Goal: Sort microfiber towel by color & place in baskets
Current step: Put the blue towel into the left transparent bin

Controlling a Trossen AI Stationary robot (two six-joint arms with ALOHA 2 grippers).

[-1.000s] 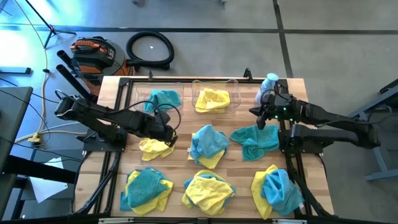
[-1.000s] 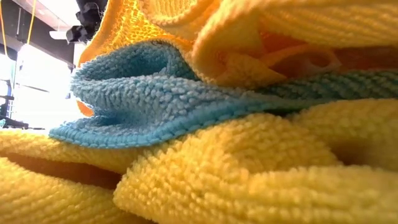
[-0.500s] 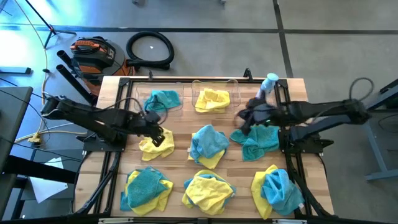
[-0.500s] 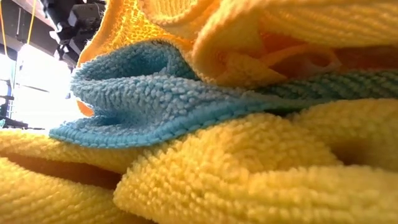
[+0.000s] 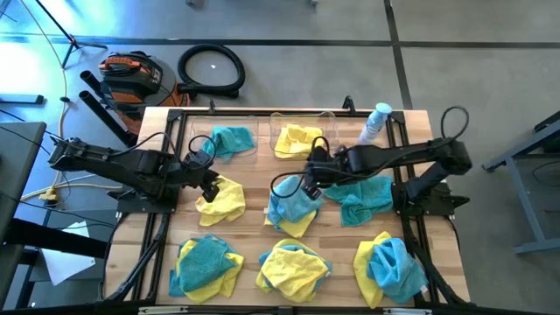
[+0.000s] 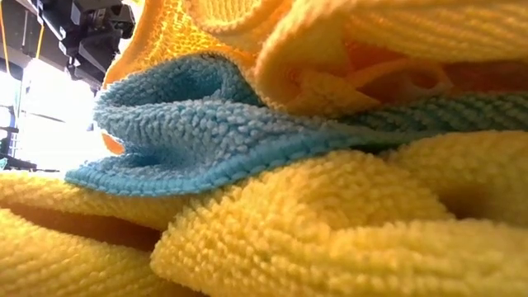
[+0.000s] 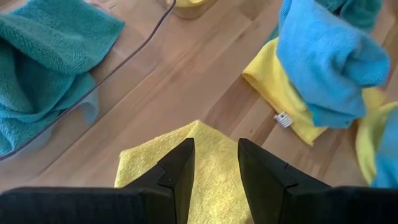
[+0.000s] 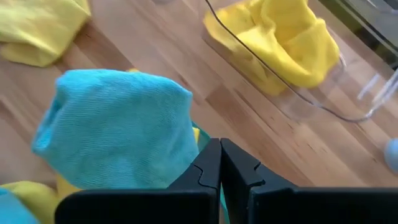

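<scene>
My left gripper (image 5: 210,181) is open and hovers well above a flat yellow towel (image 5: 223,201) on the table's left half. In the left wrist view, the gripper (image 7: 214,165) has its fingers on either side of that towel's far corner (image 7: 198,126). My right gripper (image 5: 309,178) is shut and reaches to the table's middle, over a bunched blue towel (image 5: 293,199) lying on a yellow one. Two clear bins stand at the far edge. The left bin (image 5: 194,140) holds a teal towel and the right bin (image 5: 331,131) holds a yellow towel. My left gripper comes from above with its open fingers (image 7: 180,168) over the yellow towel's far corner. They do not touch it. My right gripper (image 8: 221,168) has its shut fingers in line with the blue towel's mound (image 8: 118,124). I cannot tell whether they touch it.
Three mixed blue-and-yellow piles lie along the near edge (image 5: 208,262), (image 5: 293,267), (image 5: 391,267). A teal towel (image 5: 363,197) lies under the right arm. A clear spray bottle (image 5: 374,122) stands at the far right corner. The low view is filled by yellow and blue towels (image 6: 247,132).
My right gripper has swept from beside the spray bottle toward the table's left and is now over the middle blue towel, with the arm stretched out. My left gripper has drawn back toward the left edge, from the yellow towel's right side to its far-left part.
</scene>
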